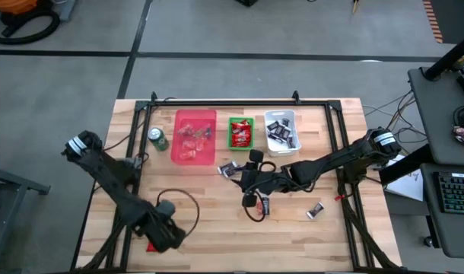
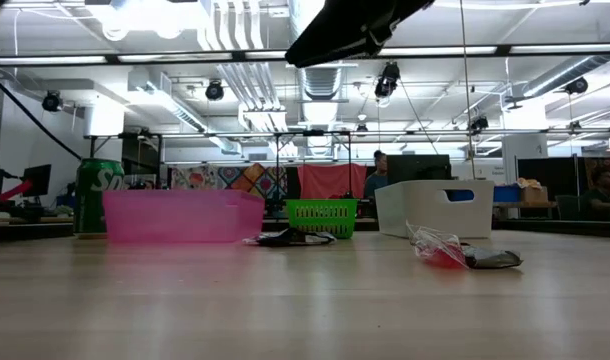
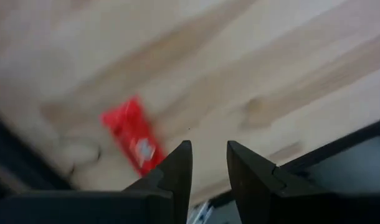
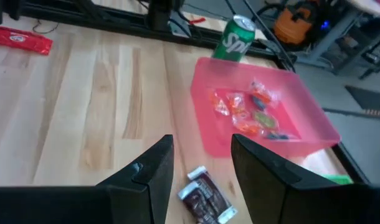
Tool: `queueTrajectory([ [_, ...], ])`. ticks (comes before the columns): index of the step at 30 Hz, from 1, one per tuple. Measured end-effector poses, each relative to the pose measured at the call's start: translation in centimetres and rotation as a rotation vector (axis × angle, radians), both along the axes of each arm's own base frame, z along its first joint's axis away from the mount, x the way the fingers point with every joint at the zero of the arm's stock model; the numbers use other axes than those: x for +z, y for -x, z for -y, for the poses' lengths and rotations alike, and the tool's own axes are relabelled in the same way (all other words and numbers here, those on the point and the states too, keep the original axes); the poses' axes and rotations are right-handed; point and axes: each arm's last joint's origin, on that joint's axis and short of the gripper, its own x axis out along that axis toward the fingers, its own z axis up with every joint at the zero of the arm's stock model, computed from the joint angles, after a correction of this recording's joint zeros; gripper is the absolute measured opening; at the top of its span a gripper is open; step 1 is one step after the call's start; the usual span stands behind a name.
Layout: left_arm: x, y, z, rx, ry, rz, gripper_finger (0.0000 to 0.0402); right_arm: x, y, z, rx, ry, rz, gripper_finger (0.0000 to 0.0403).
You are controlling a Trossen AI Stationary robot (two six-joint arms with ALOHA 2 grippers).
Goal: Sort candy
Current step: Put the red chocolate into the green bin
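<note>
Most of the candy looks sorted already: clear and mixed sweets lie in the pink bin, red ones in the green basket, dark ones in the white bin, the three in a row at the table's 12 o'clock side beside a green can. Loose pieces are left: a dark pair just under the pink bin, a red one near centre, a silver one toward 4 o'clock, and a red wrapper at the 7 o'clock edge. The left gripper hangs over that wrapper, jaws apart and holding nothing. The right gripper hovers near centre above the dark pair, jaws open and empty. From overhead the left arm covers most of the red wrapper, the right arm's cables hide the spot around the centre pieces, and counts inside the bins are too small to make out.
</note>
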Motion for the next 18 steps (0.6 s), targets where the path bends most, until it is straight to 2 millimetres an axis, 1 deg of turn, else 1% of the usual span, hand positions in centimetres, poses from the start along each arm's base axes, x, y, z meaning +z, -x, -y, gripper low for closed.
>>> queueTrajectory([
  [4, -2.0, 0.3, 2.1, 0.013, 0.002, -0.138, 0.0084, 0.3, -0.2, 0.0, 0.017, 0.027, 0.027, 0.0155],
  [6, -3.0, 0.1, 2.7, 0.021, -0.007, -0.202, 0.0089, 0.4, -0.2, 0.0, 0.025, 0.033, 0.033, 0.0155],
  [9, -4.3, -0.3, 3.4, 0.024, -0.011, -0.306, 0.0100, 0.4, -0.3, -0.1, 0.082, 0.027, 0.022, 0.0155],
  [11, -5.0, -0.4, 3.7, 0.028, -0.052, -0.358, 0.0108, 0.4, -0.4, 0.0, 0.113, 0.017, 0.025, 0.0155],
  [16, -5.5, -0.5, 3.8, 0.044, -0.147, -0.431, 0.0132, 0.9, -0.6, 0.0, 0.172, -0.011, 0.047, 0.0155],
  [18, -5.5, -0.7, 4.0, 0.041, -0.186, -0.399, 0.0141, 0.9, -0.6, -0.1, 0.193, -0.005, 0.045, 0.0155],
])
